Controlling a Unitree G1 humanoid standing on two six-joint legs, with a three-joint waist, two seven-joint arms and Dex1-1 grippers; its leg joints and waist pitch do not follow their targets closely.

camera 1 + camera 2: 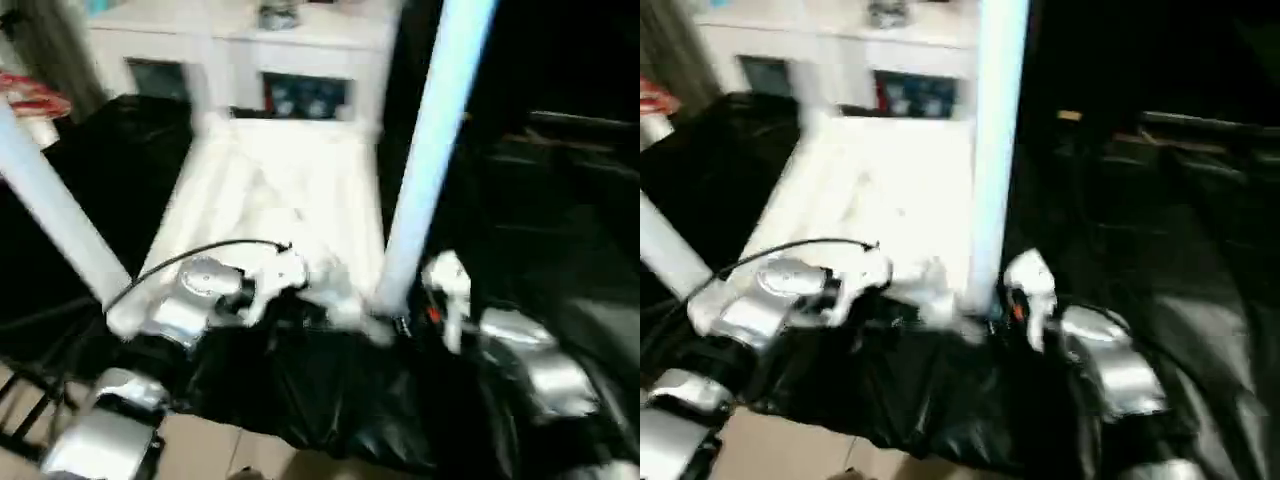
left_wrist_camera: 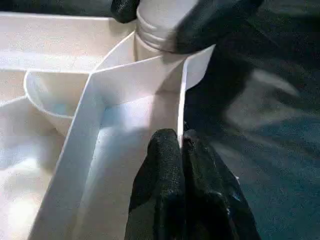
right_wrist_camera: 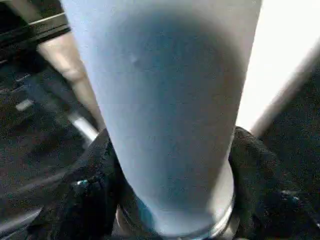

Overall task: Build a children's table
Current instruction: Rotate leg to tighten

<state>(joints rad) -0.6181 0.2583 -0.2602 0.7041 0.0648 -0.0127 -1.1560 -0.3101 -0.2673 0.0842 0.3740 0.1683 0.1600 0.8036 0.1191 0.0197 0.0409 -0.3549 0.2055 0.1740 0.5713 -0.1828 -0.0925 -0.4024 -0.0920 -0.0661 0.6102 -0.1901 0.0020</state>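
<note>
Silver forearms frame the near edge, over crumpled black sheeting (image 1: 330,400); left gripper (image 2: 182,145), fingers pressed together, pinches a thin rib of the upturned table top (image 1: 280,190); right gripper (image 3: 170,165) clasps the base of an upright leg (image 1: 430,150) seated in the near corner socket (image 2: 150,65); another leg (image 1: 55,210) rises at the left corner; white cabinet (image 1: 240,50) stands beyond.

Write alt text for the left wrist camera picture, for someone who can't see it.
The left gripper's two black fingers are pinched shut on a thin rib of the white plastic ribbed tabletop. Beyond, at a round corner socket, the right gripper's black fingers flank the base of a white tube leg standing in the socket.
</note>
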